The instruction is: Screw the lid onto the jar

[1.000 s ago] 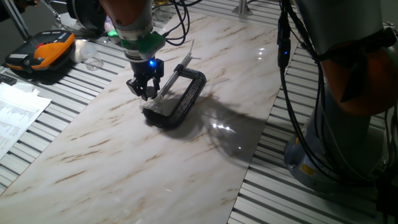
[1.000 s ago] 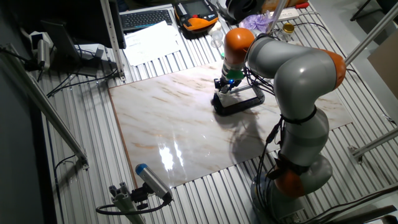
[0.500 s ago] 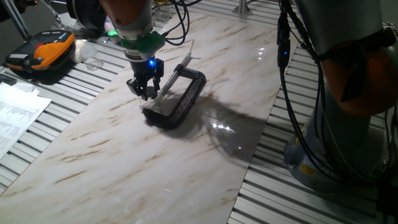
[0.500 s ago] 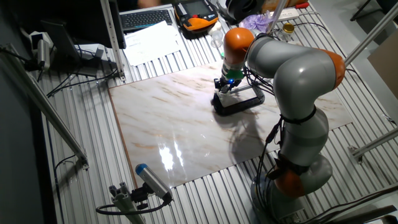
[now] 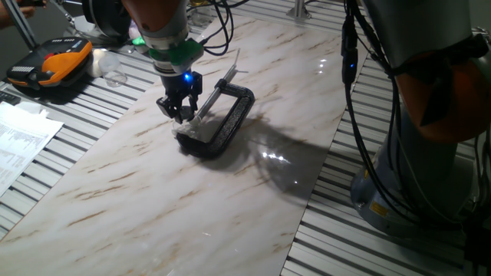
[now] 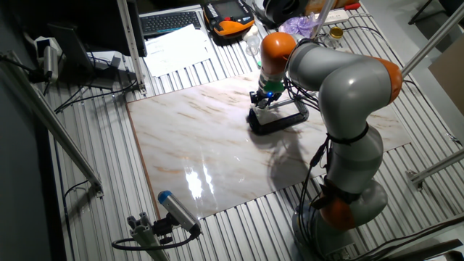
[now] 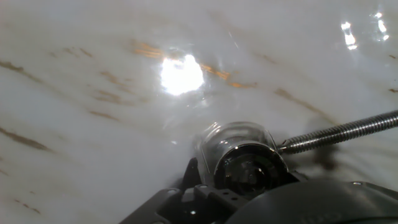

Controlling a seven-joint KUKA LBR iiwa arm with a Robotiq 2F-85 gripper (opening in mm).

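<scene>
The small clear jar (image 7: 210, 142) stands on the marble board, pinched in the big black C-clamp (image 5: 230, 123) by its steel screw rod (image 7: 339, 132). The silvery lid (image 7: 247, 167), shiny rim and dark centre, sits on top of the jar. My gripper (image 5: 179, 117) points straight down right over the jar (image 5: 189, 133), its fingers only part shut at the lid. In the other fixed view the gripper (image 6: 261, 102) stands at the clamp's (image 6: 279, 119) left end. The lid itself is too small to see in the fixed views.
An orange and black handset (image 5: 50, 61) and papers (image 5: 19, 130) lie left of the marble board (image 5: 230, 207) on the slatted table. The arm's own grey and orange body (image 6: 348, 109) stands at the board's right side. A keyboard (image 6: 170, 22) lies at the back.
</scene>
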